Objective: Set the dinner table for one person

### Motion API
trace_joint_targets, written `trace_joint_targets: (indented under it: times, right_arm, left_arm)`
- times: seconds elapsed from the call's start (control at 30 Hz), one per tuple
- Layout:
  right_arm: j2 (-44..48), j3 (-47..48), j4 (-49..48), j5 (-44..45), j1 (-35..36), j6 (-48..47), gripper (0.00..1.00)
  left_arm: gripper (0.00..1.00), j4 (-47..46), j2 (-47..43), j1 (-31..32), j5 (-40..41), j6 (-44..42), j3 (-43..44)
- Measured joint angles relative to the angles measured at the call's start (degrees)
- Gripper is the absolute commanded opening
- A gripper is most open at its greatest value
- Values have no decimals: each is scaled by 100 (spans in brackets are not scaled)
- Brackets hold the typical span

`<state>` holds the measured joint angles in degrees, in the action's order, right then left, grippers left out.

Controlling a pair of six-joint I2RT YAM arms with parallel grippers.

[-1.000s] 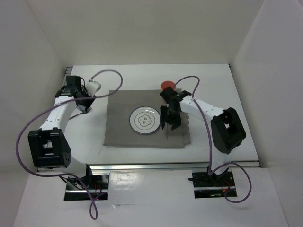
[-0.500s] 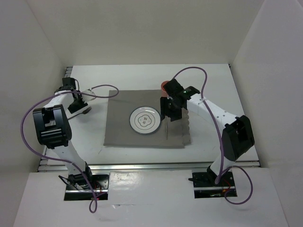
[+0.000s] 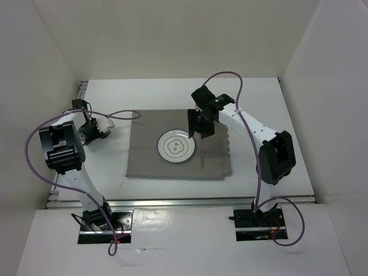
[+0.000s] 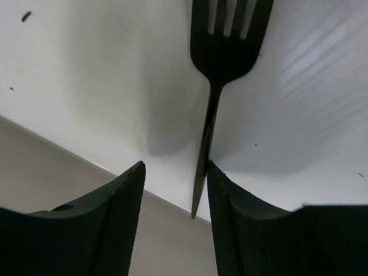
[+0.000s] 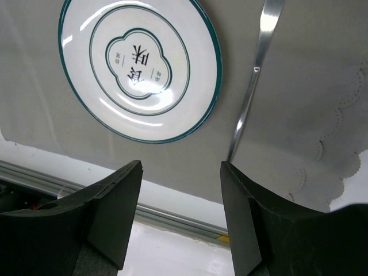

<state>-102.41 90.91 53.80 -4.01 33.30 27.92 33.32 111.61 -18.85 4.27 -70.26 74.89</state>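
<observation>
Left gripper (image 4: 175, 167) stands with its jaws partly apart around the handle end of a dark fork (image 4: 225, 52). The handle lies close against one finger, and the jaws have not closed on it. Right gripper (image 5: 181, 167) is spread and empty, hanging over the grey mat (image 3: 144, 158) just at 1 o'clock of the plate (image 3: 176, 147).

By my reading the setting is more than half laid. The plate sits at the mat's middle, a silver utensil (image 5: 253, 86) lies just at its 3 o'clock, and a scallop-edged napkin (image 5: 313, 92) is beyond that, its edge clear of the utensil. Only the handle and the start of the wider part show, so knife or spoon I cannot tell. The fork lies off the mat, at its 9 o'clock, so it has yet to be brought beside the plate. I can make out no cup.

Everything rests on the dinner table (image 3: 161, 95), a matte white top with silver rails at its 6 and 9 o'clock edges. It fills the floor of a booth of plain white panels.
</observation>
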Motion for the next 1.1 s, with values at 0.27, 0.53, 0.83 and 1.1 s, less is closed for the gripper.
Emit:
trace_joint_targets:
  times: [0.27,0.53,0.83,1.1]
  right_arm:
    - [-286,332,210,85,52,-107,65]
    - [-273,422,358,289,57,-166,65]
    - [28,417,391,529,57,-149,65]
    - [345,170,334,640,57,35,65]
  left_arm:
    - [41,1163,708,-13,-109,22,1080]
    - [12,2109,1154,-7,-94,181,1604]
    - [0,2791,1604,-238,-765,1716,2546]
    - [0,2605,1196,-503,-2730,4306,1976]
